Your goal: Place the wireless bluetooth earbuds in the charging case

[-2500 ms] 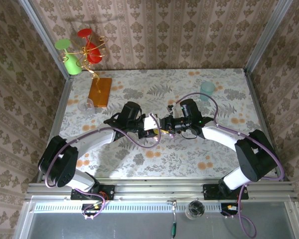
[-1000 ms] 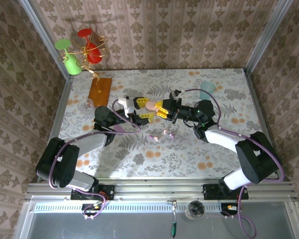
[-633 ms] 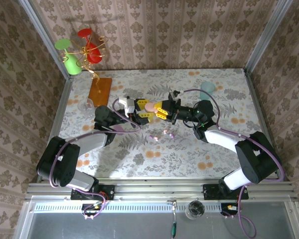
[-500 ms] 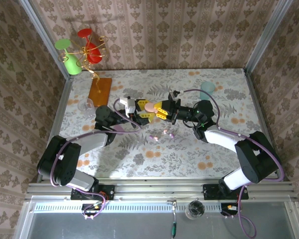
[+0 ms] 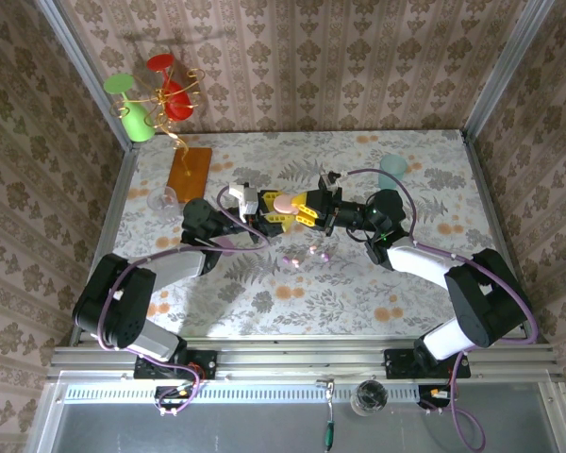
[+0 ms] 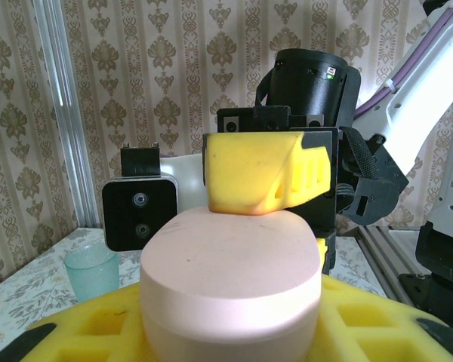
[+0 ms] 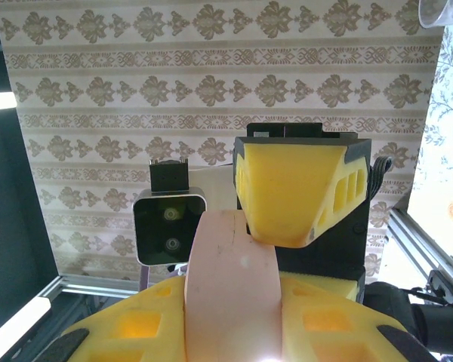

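Wallpaper on every side, flowered cloth on the table, and both arms meet in mid-air over the middle of it. The right gripper [image 5: 307,209] is clamped on the pink charging case [image 6: 230,279], pads pressed against its two broad faces. The left gripper [image 5: 267,215] comes in from the opposite side, and its yellow pads are still parted around the same case, one on each flank.

So the case hangs between the two, well above the cloth, and its lid looks shut. I'd call this the case-handling step, a handover or a set-up for opening, with nothing loaded yet. Next move, by my reckoning: the left gripper closes on the case and the right one opens to let it go, gently, since that glossy shell could slip.

The earbuds [image 5: 316,251], tiny pinkish glints, lie on the cloth just nearer the arm bases, apart from both grippers.
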Motion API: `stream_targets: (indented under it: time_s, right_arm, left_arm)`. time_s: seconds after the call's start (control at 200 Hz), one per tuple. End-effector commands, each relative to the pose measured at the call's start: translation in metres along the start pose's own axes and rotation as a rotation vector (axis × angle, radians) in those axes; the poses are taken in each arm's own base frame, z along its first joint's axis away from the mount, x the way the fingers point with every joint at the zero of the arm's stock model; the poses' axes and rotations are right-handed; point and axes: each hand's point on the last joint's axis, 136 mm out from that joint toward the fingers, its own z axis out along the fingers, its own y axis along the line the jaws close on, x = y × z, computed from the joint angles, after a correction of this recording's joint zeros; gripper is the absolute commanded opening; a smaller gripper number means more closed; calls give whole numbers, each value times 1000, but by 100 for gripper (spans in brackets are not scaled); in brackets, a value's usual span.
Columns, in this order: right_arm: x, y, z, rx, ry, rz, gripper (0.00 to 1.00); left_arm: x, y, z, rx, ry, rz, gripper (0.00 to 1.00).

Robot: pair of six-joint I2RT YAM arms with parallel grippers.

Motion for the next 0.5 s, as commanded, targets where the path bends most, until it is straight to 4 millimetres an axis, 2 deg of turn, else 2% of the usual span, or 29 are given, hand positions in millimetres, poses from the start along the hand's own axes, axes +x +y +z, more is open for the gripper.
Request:
stream_targets:
  time_s: [0.0,0.16,0.36,0.44,0.495]
  right_arm:
    - [2,5,6,0,26,-35,8]
    - [1,3,6,6,28,-33,8]
    - [1,-1,5,21,25,-26,12]
    - [1,-2,5,29,21,-29,25]
    - [0,-1,4,36,17,-38,41]
  left_arm:
    - [-24,-8,2,32,-41,64,45]
    - [-23,-9,1,37,-39,63,43]
    - [-22,-11,1,45,-37,64,32]
    - [-21,-11,1,44,-35,63,32]
    - [-20,-11,0,41,-34,65,32]
